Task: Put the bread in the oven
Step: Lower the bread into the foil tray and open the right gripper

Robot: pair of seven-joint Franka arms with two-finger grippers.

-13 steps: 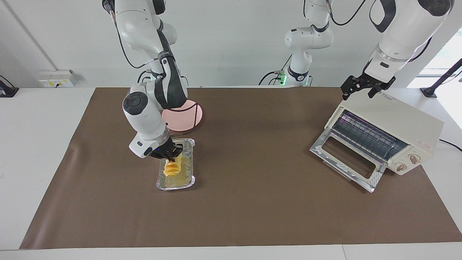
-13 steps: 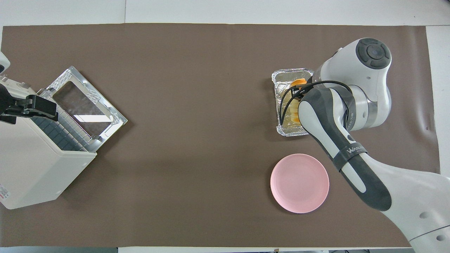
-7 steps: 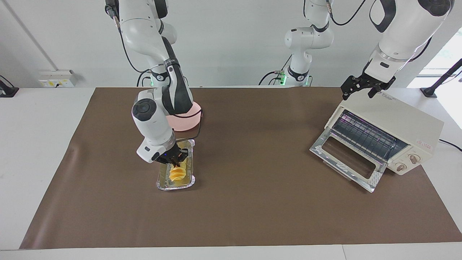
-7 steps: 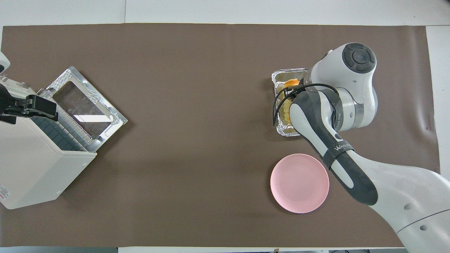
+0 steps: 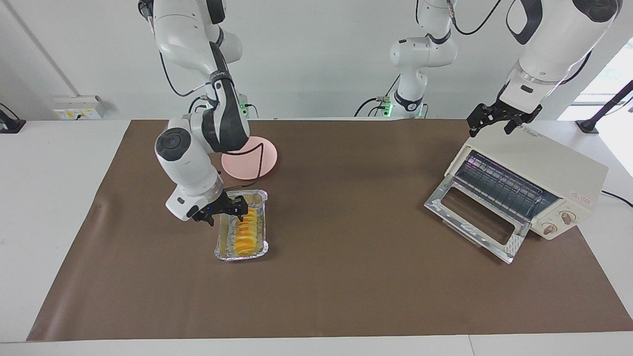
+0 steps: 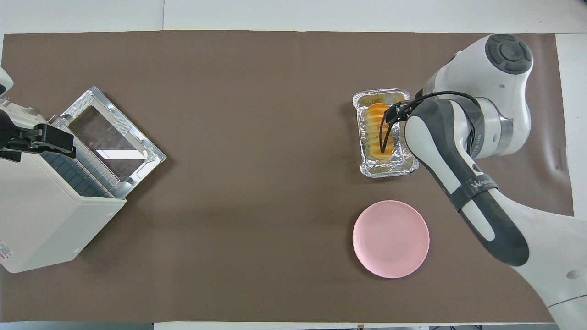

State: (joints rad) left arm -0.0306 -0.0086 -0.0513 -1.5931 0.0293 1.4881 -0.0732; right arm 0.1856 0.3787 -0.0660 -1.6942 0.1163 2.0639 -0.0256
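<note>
I watch through two fixed cameras. The facing camera sits high across the tabletop (image 5: 346,296) from the robots and looks back at them, so both arm bases stand along the top edge against a white wall. It takes in the whole brown mat (image 5: 346,222) from a moderate distance. The overhead camera hangs high above the robots' own end and looks steeply down and forward; the right arm enters from the bottom. It sits closer, and the mat (image 6: 257,137) nearly fills it. Both views share the mat, the oven (image 5: 544,188) (image 6: 41,220), the foil tray (image 5: 262,198) (image 6: 367,167) and the pink plate (image 5: 257,163) (image 6: 390,239), but turned half a circle from each other.
</note>
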